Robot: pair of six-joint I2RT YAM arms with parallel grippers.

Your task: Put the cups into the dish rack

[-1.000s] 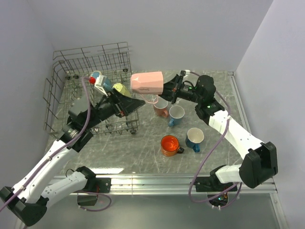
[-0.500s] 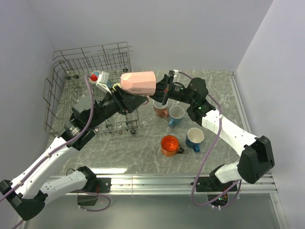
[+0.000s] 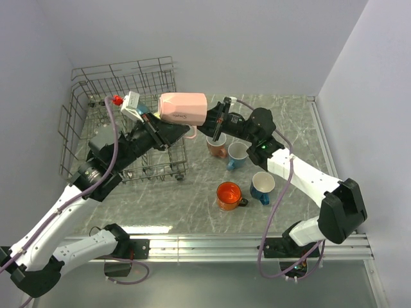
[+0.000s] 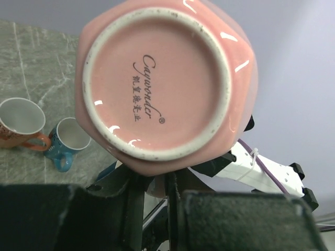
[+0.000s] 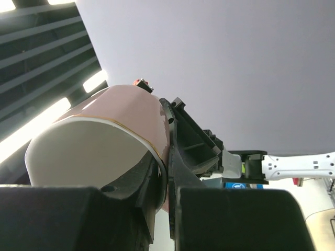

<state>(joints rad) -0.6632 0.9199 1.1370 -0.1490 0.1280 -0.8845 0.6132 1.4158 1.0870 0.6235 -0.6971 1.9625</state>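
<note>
One pale pink faceted ceramic mug (image 3: 183,108) hangs sideways, its rim pinched by the right end effector (image 3: 209,122). The left end effector (image 3: 182,133) sits just beneath; its grip cannot be told. Below the right end effector, four mugs stand on the marbled surface (image 3: 192,199): salmon (image 3: 217,146), light blue (image 3: 237,154), dark blue (image 3: 262,186), glossy orange (image 3: 228,194). The grey wire dish rack (image 3: 83,109), partly hidden behind the left end effector, shows a partly hidden yellow mug, and loading appears mostly undone.

1. The tabletop (image 3: 192,192) has a grey-green marbled stone pattern, with a bright patch of glare close to its near edge.
2. Plain pale walls close it in on three sides: a back wall (image 3: 244,45), a left wall (image 3: 26,77) and a right wall (image 3: 379,96).
3. A metal rail (image 3: 212,244) runs along the near edge.
4. The right wrist view shows a dark slatted ceiling (image 5: 36,47) with long lit strips (image 5: 89,81).
</note>
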